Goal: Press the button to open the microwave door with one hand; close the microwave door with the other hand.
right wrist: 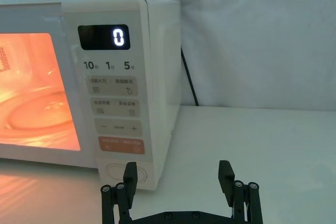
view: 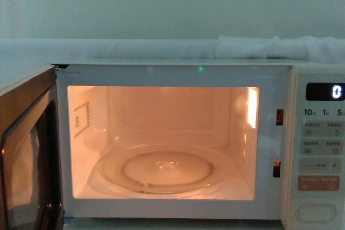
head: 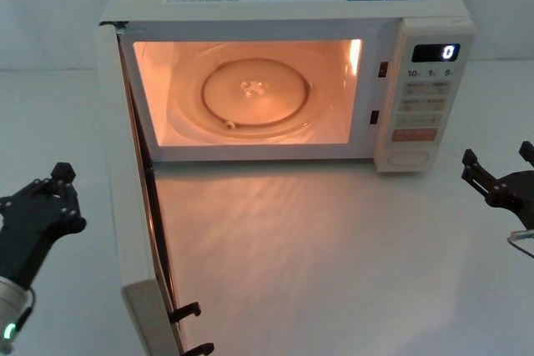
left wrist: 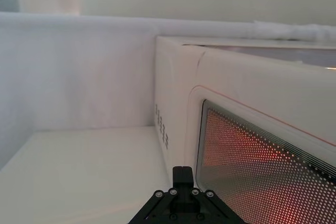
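Head view: the microwave door (head: 125, 198) is seen swung wide open toward the robot's left, the lit cavity and glass turntable (head: 254, 93) exposed, and the button (head: 410, 157) sits at the foot of the control panel. The left gripper (head: 46, 198) is held just outside the open door, empty, its opening impossible to judge. The right gripper (head: 499, 174) is held open and empty above the tabletop (head: 334, 248), near the button but apart from it.

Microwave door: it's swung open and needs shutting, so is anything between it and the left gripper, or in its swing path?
Nothing visible: the left gripper sits just outside the microwave door, and the table along its swing is bare.
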`<action>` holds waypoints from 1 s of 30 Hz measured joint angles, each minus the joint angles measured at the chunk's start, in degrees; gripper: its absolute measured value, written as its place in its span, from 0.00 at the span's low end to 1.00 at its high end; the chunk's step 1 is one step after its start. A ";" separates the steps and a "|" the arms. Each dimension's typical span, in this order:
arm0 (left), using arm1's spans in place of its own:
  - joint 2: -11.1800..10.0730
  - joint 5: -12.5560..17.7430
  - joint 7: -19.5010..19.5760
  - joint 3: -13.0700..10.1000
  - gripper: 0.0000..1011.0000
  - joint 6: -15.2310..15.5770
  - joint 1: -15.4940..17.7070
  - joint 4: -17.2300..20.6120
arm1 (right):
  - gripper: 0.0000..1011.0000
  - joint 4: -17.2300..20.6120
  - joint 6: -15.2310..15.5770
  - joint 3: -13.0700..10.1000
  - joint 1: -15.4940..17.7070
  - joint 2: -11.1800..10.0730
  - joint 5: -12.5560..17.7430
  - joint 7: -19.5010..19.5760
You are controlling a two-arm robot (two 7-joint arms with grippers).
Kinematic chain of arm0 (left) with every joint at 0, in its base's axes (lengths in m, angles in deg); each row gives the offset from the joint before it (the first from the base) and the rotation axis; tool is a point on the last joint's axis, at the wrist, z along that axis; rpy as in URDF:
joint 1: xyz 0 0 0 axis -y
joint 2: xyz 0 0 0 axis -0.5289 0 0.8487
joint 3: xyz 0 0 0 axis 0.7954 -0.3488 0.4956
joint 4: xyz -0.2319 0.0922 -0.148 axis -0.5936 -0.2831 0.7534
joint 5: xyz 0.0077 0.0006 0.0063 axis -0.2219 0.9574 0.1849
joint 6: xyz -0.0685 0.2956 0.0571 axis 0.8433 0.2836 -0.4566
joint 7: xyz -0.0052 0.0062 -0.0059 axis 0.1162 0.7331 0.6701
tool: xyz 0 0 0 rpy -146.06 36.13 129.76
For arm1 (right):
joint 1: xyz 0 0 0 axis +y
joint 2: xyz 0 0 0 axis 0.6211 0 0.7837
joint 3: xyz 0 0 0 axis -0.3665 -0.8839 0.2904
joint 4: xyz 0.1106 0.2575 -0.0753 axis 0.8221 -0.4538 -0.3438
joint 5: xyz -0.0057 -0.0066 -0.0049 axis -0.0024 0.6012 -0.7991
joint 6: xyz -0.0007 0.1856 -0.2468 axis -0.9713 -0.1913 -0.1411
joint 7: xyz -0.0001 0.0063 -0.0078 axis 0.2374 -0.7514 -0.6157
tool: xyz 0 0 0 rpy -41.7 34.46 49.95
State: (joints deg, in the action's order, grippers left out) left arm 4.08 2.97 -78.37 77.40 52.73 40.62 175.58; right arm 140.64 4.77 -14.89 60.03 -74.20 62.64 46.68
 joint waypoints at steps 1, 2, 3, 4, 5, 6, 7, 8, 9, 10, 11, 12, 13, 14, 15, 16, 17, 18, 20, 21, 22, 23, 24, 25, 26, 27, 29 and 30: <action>-0.43 -0.33 0.56 0.36 0.00 -0.02 0.02 -0.03 | 0.99 0.00 0.00 0.00 0.00 0.00 0.00 0.00; -0.87 -0.72 1.21 0.67 0.00 -0.07 0.05 -0.10 | 0.99 0.00 0.00 0.00 0.00 0.00 0.00 0.00; -1.36 -1.08 1.78 1.03 0.00 -0.12 0.10 -0.24 | 0.99 0.00 0.00 0.00 0.00 0.00 0.00 0.00; -2.34 -1.99 3.14 1.68 0.00 -0.27 0.23 -0.54 | 0.99 0.00 0.00 0.00 0.01 0.00 0.00 0.00; -2.93 -2.42 3.76 2.05 0.00 -0.37 0.33 -0.71 | 0.99 0.00 0.00 0.00 0.00 0.00 0.00 0.00; -3.51 -2.92 4.44 2.41 0.00 -0.50 0.43 -0.90 | 0.99 0.00 0.00 -0.01 0.00 0.00 0.00 0.00; -4.51 -3.64 5.73 2.93 0.00 -0.79 0.62 -1.21 | 0.99 0.00 0.00 0.00 0.00 0.00 0.00 0.00; -5.14 -4.03 6.35 3.21 0.00 -0.94 0.74 -1.39 | 0.99 0.00 0.00 0.00 0.00 0.00 0.00 0.00; -6.37 -4.83 7.73 3.67 0.00 -1.26 1.01 -1.72 | 0.99 0.00 0.00 0.00 0.00 0.00 0.00 0.00; -7.01 -5.24 8.37 3.86 0.00 -1.40 1.14 -1.86 | 0.99 0.00 0.00 0.00 0.00 0.00 0.00 0.00; -7.64 -5.74 9.21 4.06 0.00 -1.57 1.27 -1.99 | 0.99 0.00 0.00 0.00 0.00 0.00 0.00 0.00; -8.16 -6.14 9.90 4.19 0.00 -1.68 1.39 -2.09 | 0.99 0.00 0.00 -0.01 0.00 0.00 0.00 0.00; -8.90 -6.62 10.65 4.35 0.00 -1.79 1.57 -2.21 | 0.99 0.00 0.00 0.00 0.00 0.00 0.00 0.00; -10.18 -7.62 12.28 4.61 0.00 -1.97 1.91 -2.45 | 0.99 0.00 0.00 0.00 0.00 0.00 0.00 0.00; -10.69 -7.93 12.79 4.66 0.00 -2.02 2.03 -2.55 | 0.99 0.00 0.00 0.00 0.00 0.00 0.00 0.00; -11.30 -8.42 13.66 4.68 0.00 -2.08 2.19 -2.68 | 0.99 0.00 0.00 0.00 0.00 0.00 0.00 0.00; -12.69 -9.35 15.39 4.68 0.00 -2.22 2.59 -2.99 | 0.99 0.00 0.00 0.00 0.00 0.00 0.00 0.00; -13.31 -9.80 16.26 4.66 0.00 -2.29 2.81 -3.12 | 0.99 0.00 0.00 0.00 0.00 0.00 0.00 0.00; -14.77 -10.77 18.33 4.43 0.00 -2.71 3.35 -3.29 | 0.99 0.00 0.00 0.00 0.00 0.00 0.00 0.00; -15.28 -11.09 18.97 4.29 0.00 -2.88 3.58 -3.29 | 0.99 0.00 0.00 0.00 0.00 0.00 0.00 0.00; -15.66 -11.46 19.53 4.18 0.00 -3.02 3.76 -3.27 | 0.99 0.00 0.00 0.00 0.00 0.00 0.00 0.00; -16.40 -12.22 20.69 3.91 0.00 -3.21 4.13 -3.05 | 0.99 0.00 0.00 0.00 0.00 0.00 0.00 0.00; -16.77 -12.60 21.25 3.77 0.00 -3.26 4.35 -2.86 | 0.99 0.00 0.00 0.00 0.00 0.00 0.00 0.00; -17.10 -13.06 21.78 3.60 0.00 -3.28 4.55 -2.64 | 0.99 0.00 0.00 0.00 0.00 0.00 0.00 0.00; -17.64 -13.78 22.71 3.27 0.00 -3.33 4.87 -2.24 | 0.99 0.00 0.00 0.00 0.00 0.00 0.00 0.00; -17.88 -14.05 23.09 3.05 0.00 -3.37 5.06 -2.01 | 0.99 0.00 0.00 0.00 0.00 0.00 0.00 0.00; -18.35 -14.79 23.73 2.31 0.00 -3.43 5.57 -1.32 | 0.99 0.00 0.00 0.00 0.00 0.00 0.00 0.00; -18.46 -15.06 23.87 2.07 0.00 -3.43 5.73 -1.10 | 0.99 0.00 0.00 0.00 0.00 0.00 0.00 0.00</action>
State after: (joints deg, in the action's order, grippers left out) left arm -14.37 -12.09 -54.50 79.46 49.30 46.35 174.48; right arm 140.64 4.77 -14.89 60.03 -74.19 62.64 46.68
